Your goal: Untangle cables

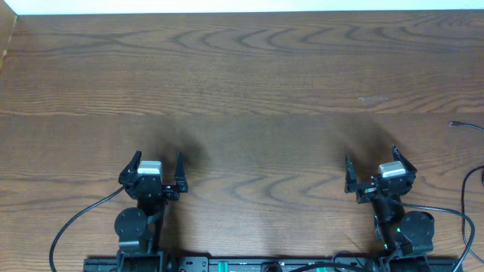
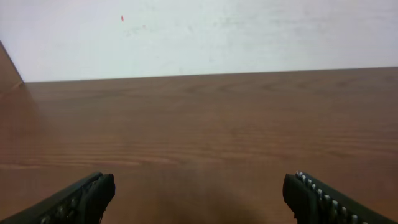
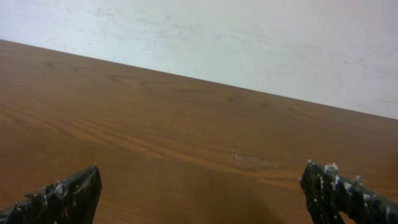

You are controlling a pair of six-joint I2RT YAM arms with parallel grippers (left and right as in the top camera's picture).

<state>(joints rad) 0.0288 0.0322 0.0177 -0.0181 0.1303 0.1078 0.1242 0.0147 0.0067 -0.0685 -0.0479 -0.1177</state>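
Note:
Only a small part of the cables shows. A thin black cord end (image 1: pixel 463 125) pokes in at the table's right edge in the overhead view, and a thin black curve (image 1: pixel 474 178) lies below it. The white cord is out of view. My left gripper (image 1: pixel 158 156) is open and empty near the front left, far from the cords. It also shows in the left wrist view (image 2: pixel 199 186), jaws wide apart over bare wood. My right gripper (image 1: pixel 370 157) is open and empty at the front right, left of the cord end. The right wrist view (image 3: pixel 200 177) shows bare wood between its jaws.
The wooden table (image 1: pixel 249 91) stretches back to a white wall (image 2: pixel 205 31). Thicker black arm wires run from the left base (image 1: pixel 76 221) and the right base (image 1: pixel 446 213) along the front edge. A pale scuff mark (image 3: pixel 252 160) lies ahead of the right gripper.

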